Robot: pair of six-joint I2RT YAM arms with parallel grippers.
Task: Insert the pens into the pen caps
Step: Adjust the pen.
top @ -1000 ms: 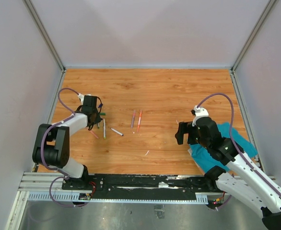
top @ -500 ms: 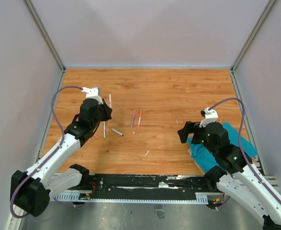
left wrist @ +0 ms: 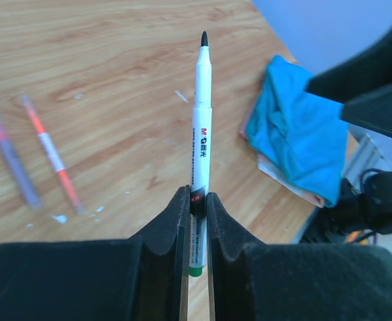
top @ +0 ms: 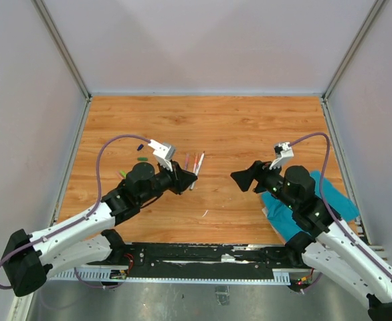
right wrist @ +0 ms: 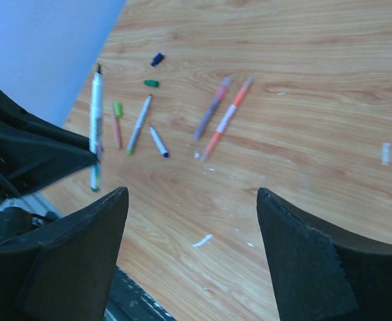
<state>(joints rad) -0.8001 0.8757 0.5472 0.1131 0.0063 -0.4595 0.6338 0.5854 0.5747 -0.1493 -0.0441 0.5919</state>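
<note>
Gripper on the left arm (left wrist: 196, 197) is clamped tight on a white pen (left wrist: 202, 114). It pinches the barrel low down near the green end, so most of the pen sticks out past the fingers with the bare black tip leading. In the overhead view that pen hangs in the air just beside the orange pen (left wrist: 49, 157), on the orange pen's right-arm side. The orange pen itself lies flat on the table (top: 249, 127).

The purple pen (right wrist: 211, 108) lies right alongside the orange pen, nearly parallel, on its other side. Further out that same way from the orange pen there's loose stuff:
- a grey pen (right wrist: 139, 124)
- a short blue-tipped pen (right wrist: 158, 142)
- a pinkish pen (right wrist: 117, 132)
- a light green cap (right wrist: 118, 108)
- a darker green cap (right wrist: 151, 83)
- a dark blue cap (right wrist: 157, 59)

All of these lie flat and well apart from the orange pen.

The right gripper (right wrist: 190, 197) is spread wide with nothing in it. It hovers over the wood on the opposite side of the orange pen from the caps, fingers aimed toward it. The teal cloth (top: 330, 207) sits beyond that gripper, far from the orange pen.
</note>
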